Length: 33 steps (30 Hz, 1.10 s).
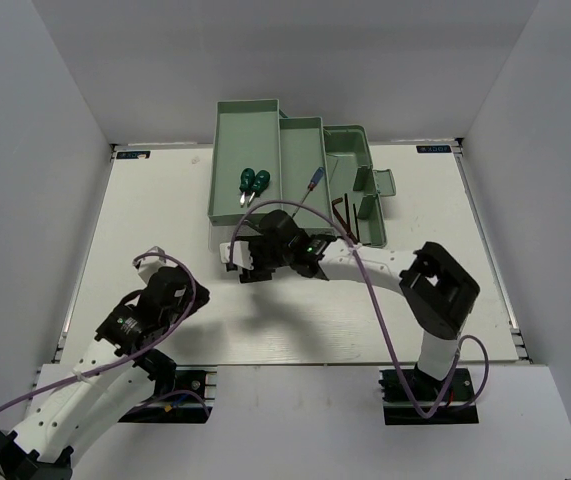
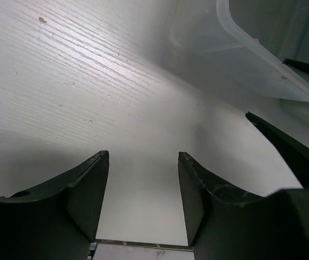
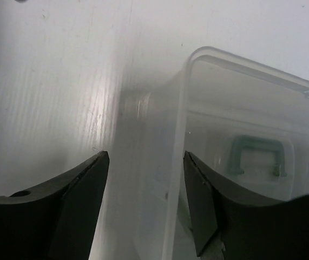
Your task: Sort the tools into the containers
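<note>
Tools: all are seen inside the toolbox [image 1: 357, 190]; none is seen loose on the table [image 1: 155, 210].
Placement: two green-handled screwdrivers [image 1: 254, 181] are laid side by side in the left tray [image 1: 250, 130], a blue-handled screwdriver [image 1: 315, 178] in the middle tray [image 1: 303, 145], and hex keys [image 1: 343, 213] in the base compartment [image 1: 348, 150].
Key relation: the green pair lies just beyond the right gripper [image 1: 237, 258], on the far side, with long axes roughly along the tray's length.
Nearer arm: the right, stretched across to the left tray's near end; the left is well back.
Right gripper: jaws are apart with nothing held, over the lid [image 3: 241, 108] with its handle [image 3: 256, 154].
Left gripper [image 2: 143, 157]: jaws are apart and empty, over bare table beside the lid's edge.
Materials: the toolbox is smooth pale green plastic with long rectangular trays. The lid is translucent and frosted with a rounded rim. The hex keys are thin, L-shaped and dark. The table is white and finely ribbed.
Progress: sorting is judged done or nearly so.
</note>
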Available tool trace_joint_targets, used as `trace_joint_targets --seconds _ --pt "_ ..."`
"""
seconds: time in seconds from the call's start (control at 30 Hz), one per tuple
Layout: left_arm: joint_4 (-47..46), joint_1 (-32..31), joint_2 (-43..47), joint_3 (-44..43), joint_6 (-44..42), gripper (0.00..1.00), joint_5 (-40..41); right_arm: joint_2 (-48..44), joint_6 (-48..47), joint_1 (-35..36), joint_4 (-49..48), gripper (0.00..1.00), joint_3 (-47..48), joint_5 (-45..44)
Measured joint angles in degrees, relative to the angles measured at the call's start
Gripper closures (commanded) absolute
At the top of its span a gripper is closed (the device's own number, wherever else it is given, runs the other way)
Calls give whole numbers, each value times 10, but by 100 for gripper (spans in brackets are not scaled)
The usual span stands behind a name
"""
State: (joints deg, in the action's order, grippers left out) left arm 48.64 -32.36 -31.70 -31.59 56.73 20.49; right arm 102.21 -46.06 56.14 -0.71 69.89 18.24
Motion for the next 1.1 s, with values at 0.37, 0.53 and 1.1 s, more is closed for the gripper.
trace_joint_targets --seconds 0.37,0.53,1.1 --pt "-107 1 -17 57 18 56 -53 19 -17 12 -32 100 9 -63" --pt "-222 18 -139 107 29 55 -129 -31 31 9 64 100 12 -48" --pt "-642 143 -496 93 48 59 -327 -149 119 -10 159 42 18 2"
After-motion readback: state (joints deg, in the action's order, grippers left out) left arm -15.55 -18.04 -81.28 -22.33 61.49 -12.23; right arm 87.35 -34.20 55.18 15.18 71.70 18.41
